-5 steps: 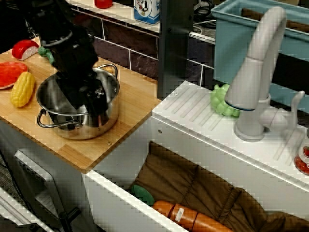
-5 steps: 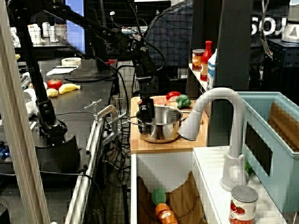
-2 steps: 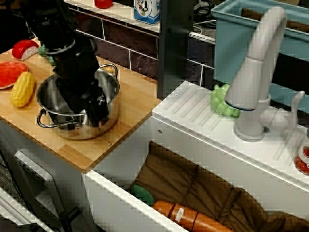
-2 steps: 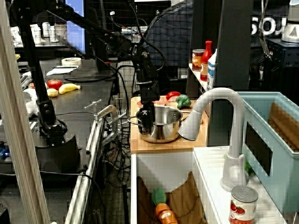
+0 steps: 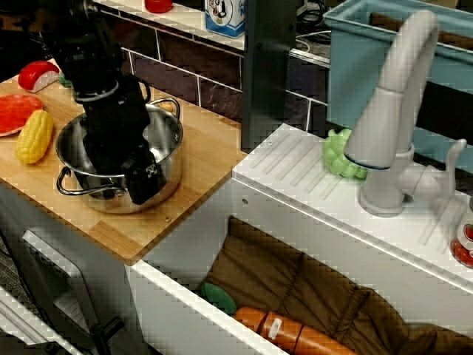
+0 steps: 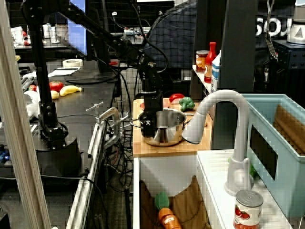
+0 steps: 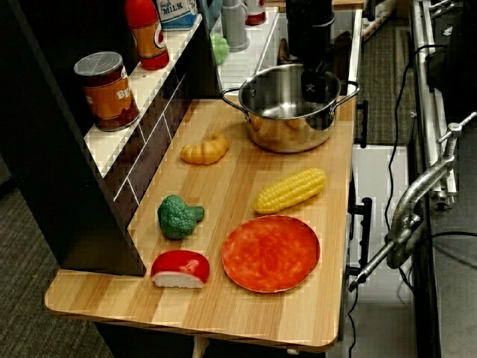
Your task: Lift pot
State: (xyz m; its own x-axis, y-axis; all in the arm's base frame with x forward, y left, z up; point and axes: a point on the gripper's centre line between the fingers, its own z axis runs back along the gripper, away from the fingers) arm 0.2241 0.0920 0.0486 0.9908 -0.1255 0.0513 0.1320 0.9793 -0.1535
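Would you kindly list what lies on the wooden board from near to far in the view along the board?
Red-and-white piece, red plate, broccoli, corn, croissant, then the pot with the claw at its rim.

A robotics lab set up as a toy kitchen; a wooden counter [image 7: 223, 186] carries plastic play food, with a white sink [image 5: 295, 222] and faucet [image 5: 392, 111] beside it; behind stand workbenches, tangled cables [image 6: 119, 138], clamps [image 7: 425, 194] and monitors [image 6: 78, 24].
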